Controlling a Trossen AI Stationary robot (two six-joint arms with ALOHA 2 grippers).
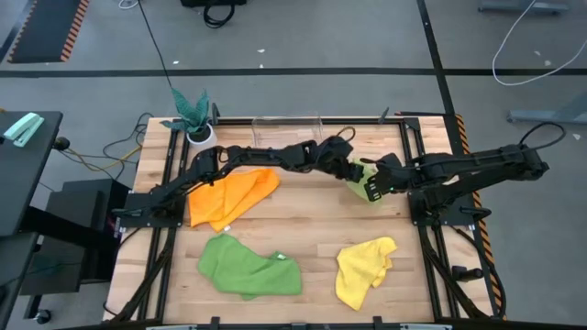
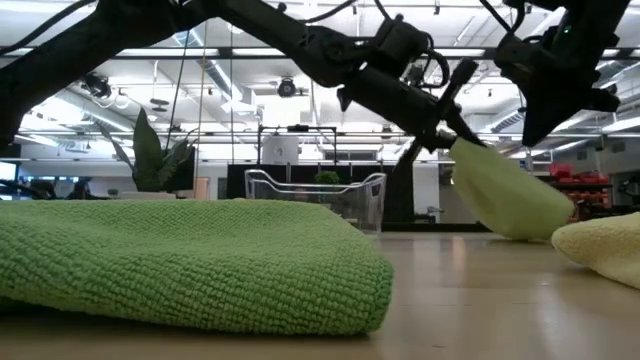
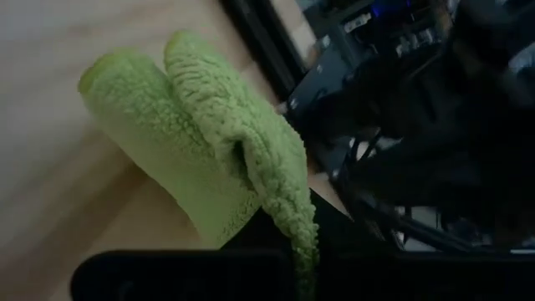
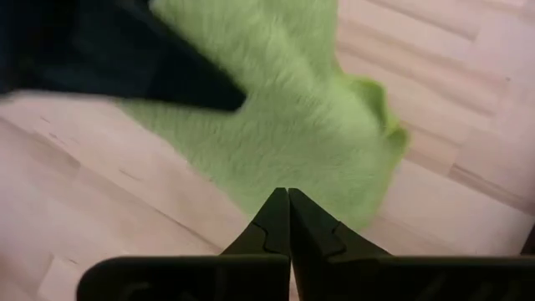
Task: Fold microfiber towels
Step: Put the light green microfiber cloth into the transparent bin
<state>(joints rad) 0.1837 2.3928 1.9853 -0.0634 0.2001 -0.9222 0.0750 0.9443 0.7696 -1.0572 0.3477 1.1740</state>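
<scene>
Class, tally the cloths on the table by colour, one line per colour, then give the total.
Orange towel: 1
Yellow towel: 1
Light lime green towel: 1
Darker green towel: 1
Total: 4

Two dark jointed arms with looped black cables, seemingly matte, tapered black fingers
</scene>
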